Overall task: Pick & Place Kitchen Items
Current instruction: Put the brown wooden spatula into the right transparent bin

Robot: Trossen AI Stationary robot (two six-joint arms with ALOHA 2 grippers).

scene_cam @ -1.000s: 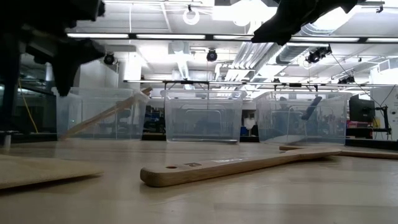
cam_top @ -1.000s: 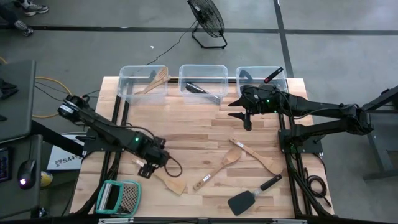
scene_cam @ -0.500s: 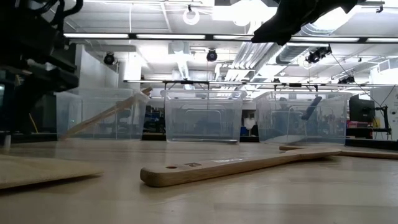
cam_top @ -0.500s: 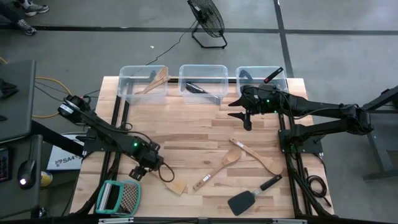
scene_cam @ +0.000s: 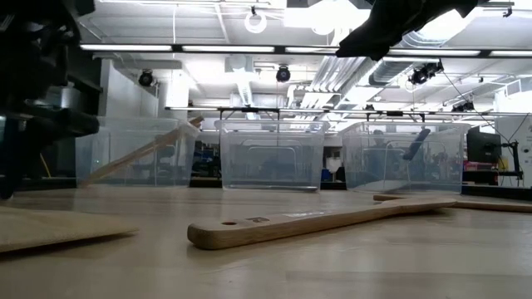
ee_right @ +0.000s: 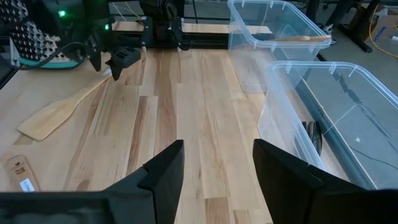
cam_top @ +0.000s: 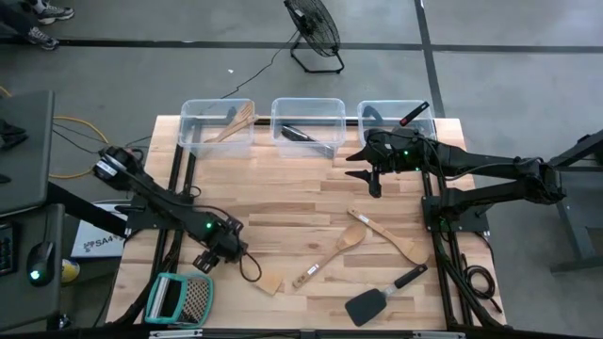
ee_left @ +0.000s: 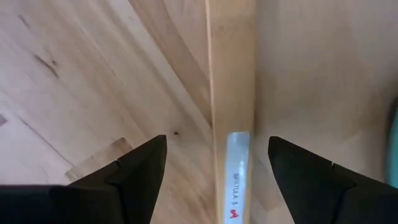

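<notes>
A pale wooden spatula lies flat on the table near the front left, its blade (cam_top: 268, 281) toward the right; it also shows in the right wrist view (ee_right: 56, 115). My left gripper (cam_top: 209, 256) is low over its handle (ee_left: 233, 93), open, one finger on each side of the handle with a gap on both sides. My right gripper (cam_top: 372, 174) is open and empty, held above the table in front of the right bin (cam_top: 396, 118).
A wooden spoon (cam_top: 330, 252), another wooden utensil (cam_top: 391, 237) and a black spatula (cam_top: 377, 299) lie at the front right. A teal-framed grater (cam_top: 179, 299) lies at the front left corner. Three clear bins (cam_top: 308, 121) along the far edge hold utensils.
My left gripper has gone toward the table's near left corner across to the spatula's handle and has come down lower over it. The spatula has stayed where it was.
</notes>
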